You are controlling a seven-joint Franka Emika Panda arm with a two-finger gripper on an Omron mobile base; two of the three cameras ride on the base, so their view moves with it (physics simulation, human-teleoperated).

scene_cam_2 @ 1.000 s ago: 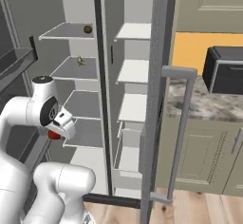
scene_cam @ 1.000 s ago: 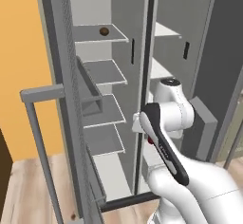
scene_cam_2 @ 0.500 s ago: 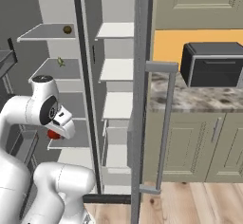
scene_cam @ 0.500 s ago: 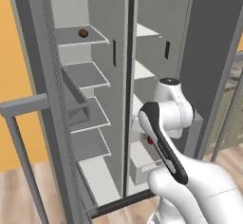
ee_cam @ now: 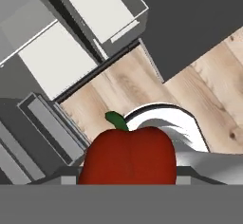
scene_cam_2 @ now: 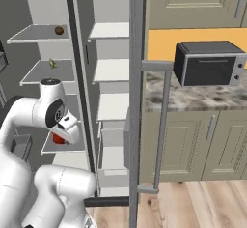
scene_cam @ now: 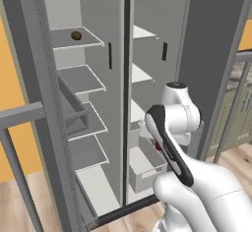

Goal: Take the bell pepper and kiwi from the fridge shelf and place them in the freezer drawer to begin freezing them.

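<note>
The glossy red bell pepper point(ee_cam: 127, 155) with its short green stem sits low in the centre of the hand view, pinched between the fingers of the gripper point(ee_cam: 127, 178), whose jaws stand partly apart on its sides; in the right base view it shows as a red patch at centre left, under the hand. The dull brown oval kiwi point(scene_cam: 76, 35) lies on the top fridge shelf, upper left of the left base view. The white arm point(scene_cam: 170, 128) is folded, hand turned downward over the floor in front of the pale grey-white freezer drawer point(scene_cam: 142, 164).
</note>
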